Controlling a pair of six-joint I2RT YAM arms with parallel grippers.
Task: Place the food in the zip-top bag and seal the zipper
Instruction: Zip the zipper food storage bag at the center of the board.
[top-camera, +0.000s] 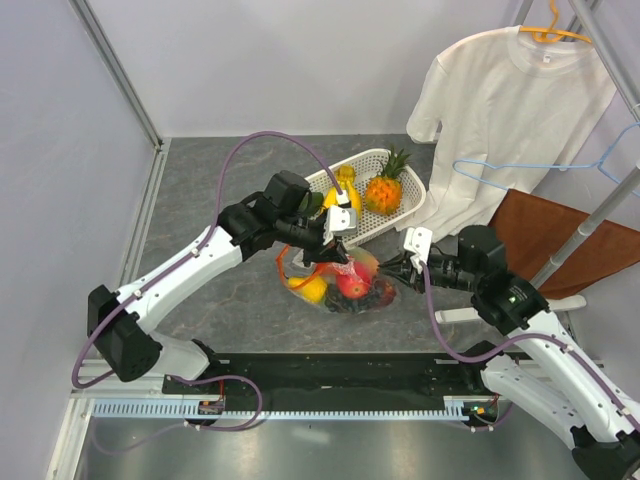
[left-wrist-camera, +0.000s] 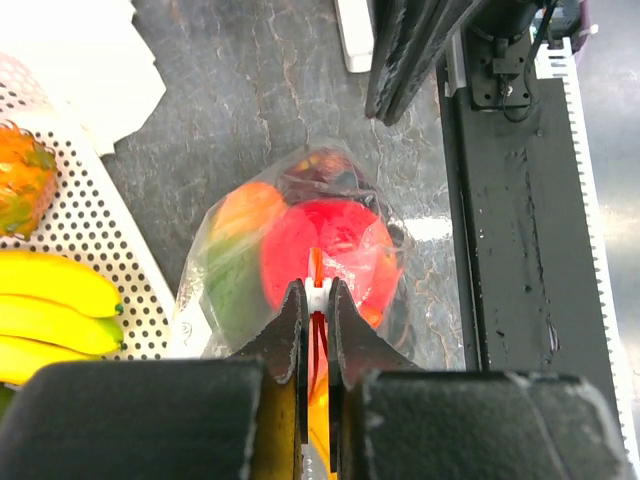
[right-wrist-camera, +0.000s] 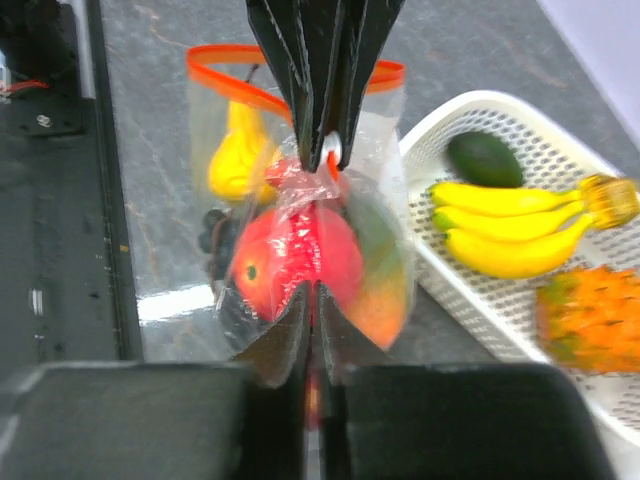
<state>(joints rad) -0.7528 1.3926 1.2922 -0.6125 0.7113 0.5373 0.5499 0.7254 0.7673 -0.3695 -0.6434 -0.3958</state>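
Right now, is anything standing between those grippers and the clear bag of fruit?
Nothing visible. The left gripper is shut on the zipper, and the right gripper is shut near the zip-top bag.

The zip-top bag (top-camera: 338, 283) lies mid-table (top-camera: 220, 200) with the food (top-camera: 351, 288) inside it, the left gripper (top-camera: 340, 257) on its rear edge and the right gripper (top-camera: 386, 275) near its right edge. Just behind it to the right sits the basket (top-camera: 372, 158), and the T-shirt (top-camera: 510, 120) hangs further right.

High rear overview plus two close, opposed wrist views, zip-top bag (top-camera: 338, 284) shared
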